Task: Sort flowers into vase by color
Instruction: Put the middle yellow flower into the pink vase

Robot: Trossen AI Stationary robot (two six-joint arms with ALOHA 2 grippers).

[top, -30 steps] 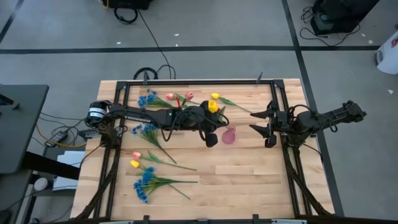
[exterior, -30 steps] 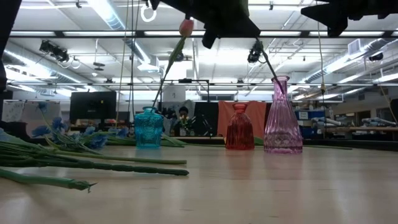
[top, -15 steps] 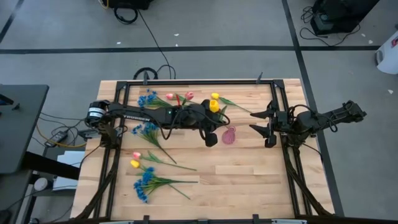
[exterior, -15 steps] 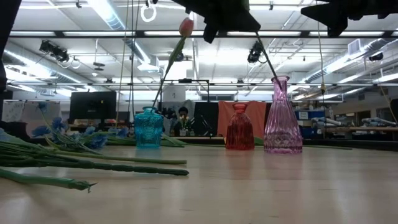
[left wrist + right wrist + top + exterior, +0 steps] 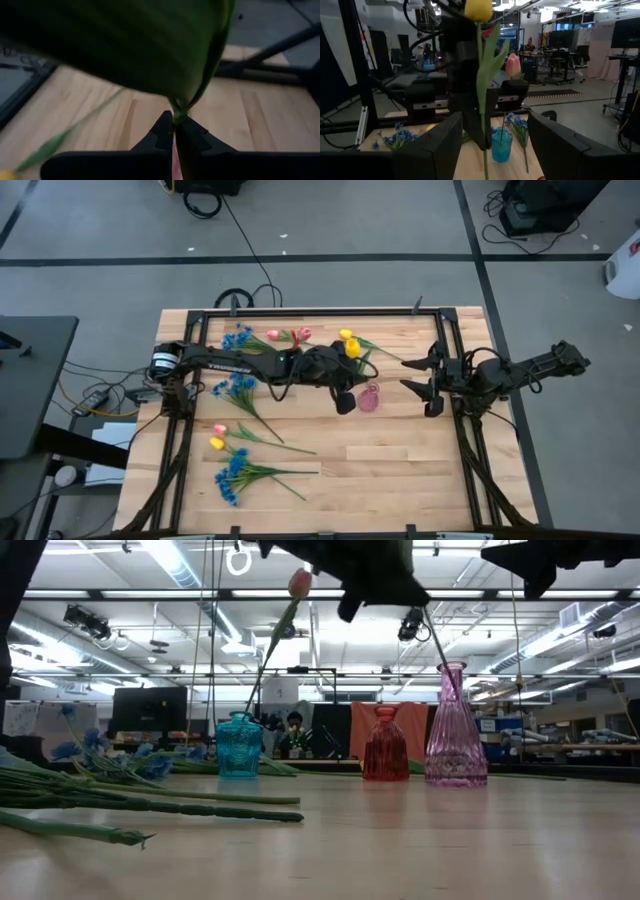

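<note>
Since a second ago the left gripper [image 5: 345, 401] has slid slightly toward the right arm, carrying its yellow tulip [image 5: 351, 347] with it; it now hangs directly beside the pink vase [image 5: 369, 399] in the high view. Right arm unmoved.

Low view, near to far: long green stems [image 5: 150, 802] lie flat on the pale wood-plank table [image 5: 400, 840]. Behind them three ribbed glass vases stand in a row. The blue vase [image 5: 239, 746], squat and faceted, holds one pink tulip [image 5: 299, 584] leaning on a long stem. The red vase [image 5: 385, 745], narrow-necked, shows nothing in it. The pink vase, tall with a flared mouth, has a thin green stem [image 5: 434, 642] slanting down to its mouth; whether the tip is inside, cannot tell.

Left fingers [image 5: 162, 131] are pinched shut on that stem, just below a broad green leaf [image 5: 150, 45]. The right wrist view shows the yellow bloom upright above the dark gripper.

Right gripper [image 5: 420, 381] waits near the table's right edge, well apart from the vases, jaws spread and holding nothing.

High view, loose flowers on the table: a blue spray [image 5: 237, 339] and a pink tulip [image 5: 274, 335] at the far edge, another blue spray [image 5: 236, 390] mid-left, a pink-and-yellow tulip pair [image 5: 217, 436] below it, and a third blue spray [image 5: 234, 476] nearest the front edge. The blossoms are small and bushy; the tulips are smooth and cup-shaped.
</note>
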